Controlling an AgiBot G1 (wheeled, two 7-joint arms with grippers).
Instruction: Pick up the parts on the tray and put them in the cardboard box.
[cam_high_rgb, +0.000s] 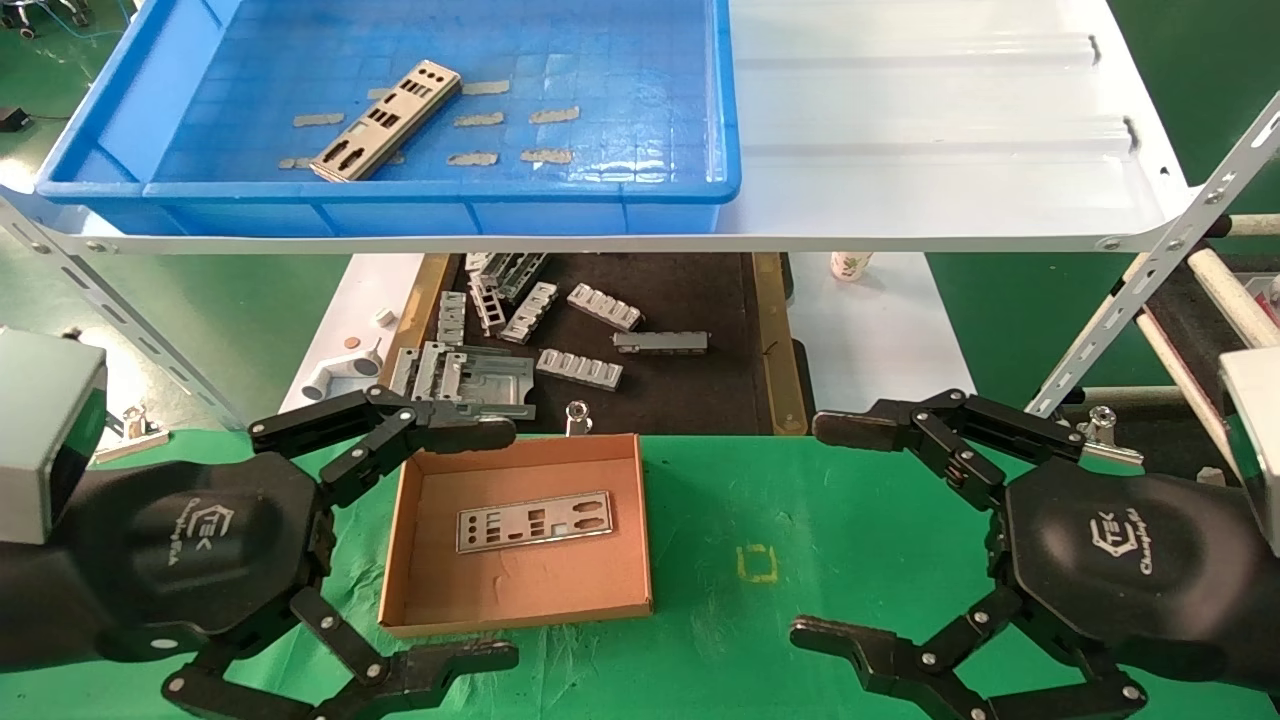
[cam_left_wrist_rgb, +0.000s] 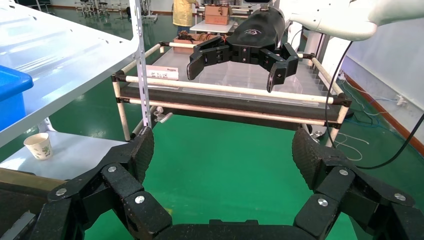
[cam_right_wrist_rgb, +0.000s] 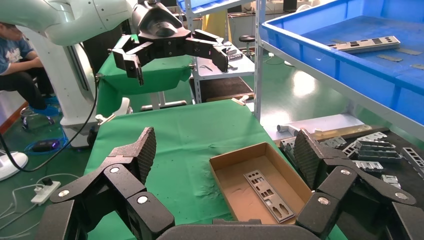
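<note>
Claws both spread and empty: my left claw (cam_high_rgb: 400, 540) beside the cardboard box (cam_high_rgb: 520, 620), right claw (cam_high_rgb: 850, 530) idle. One part (cam_high_rgb: 535, 521) lies boxed; another part (cam_high_rgb: 388, 120) waits in the tray (cam_high_rgb: 620, 190).

- Bright, even overhead indoor light in all three views; shadows soft and faint.
- White shelf (cam_high_rgb: 930, 130) washed out by glare, ridges barely readable.
- Sheen on blue tray (cam_high_rgb: 640, 190) floor, right side.
- Specular glint on plate in cardboard box (cam_high_rgb: 620, 590).
- Floor reflects light patches in right wrist view.
- Wrist views: near gripper fingers (cam_left_wrist_rgb: 132, 155) slightly soft, wide-angle bending at edges.
- Background mostly sharp.
</note>
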